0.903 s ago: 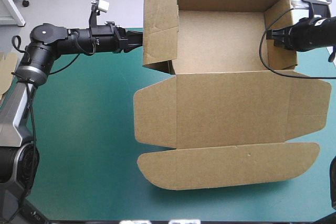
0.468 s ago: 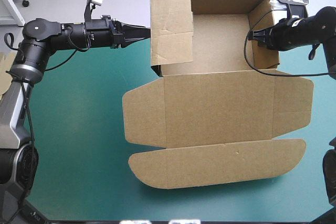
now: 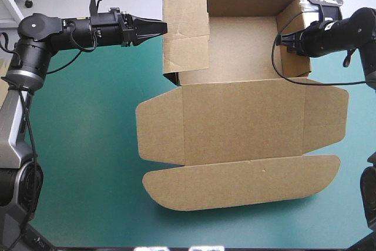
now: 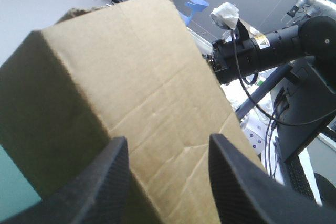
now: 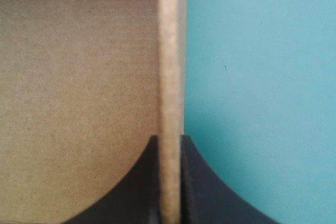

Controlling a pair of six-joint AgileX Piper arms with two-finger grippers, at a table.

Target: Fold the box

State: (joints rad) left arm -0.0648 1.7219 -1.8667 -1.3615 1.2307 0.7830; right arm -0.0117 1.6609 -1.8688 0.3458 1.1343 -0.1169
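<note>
The brown box [image 3: 241,45] stands as an open tray at the far side of the table, its lid [image 3: 241,121] lying flat toward the near edge. My left gripper [image 3: 161,27] is open just outside the raised left wall [image 3: 187,33]. In the left wrist view that wall [image 4: 131,77] fills the space ahead of the spread fingers [image 4: 113,182], and none of it is between them. My right gripper [image 3: 281,40] is shut on the right wall [image 3: 292,45]. In the right wrist view the board's edge [image 5: 169,77] runs straight between the fingers of the gripper [image 5: 169,145].
Bare teal-green cover [image 3: 88,145] lies to the left of the lid and along the near edge. The lid's rounded front flap [image 3: 241,183] reaches toward the near edge. A sliver of more board [image 3: 2,89] shows at the table's left edge.
The box has slid left and a little farther away, held by my right gripper. My left gripper has moved up beside the left wall, which now leans slightly outward.
</note>
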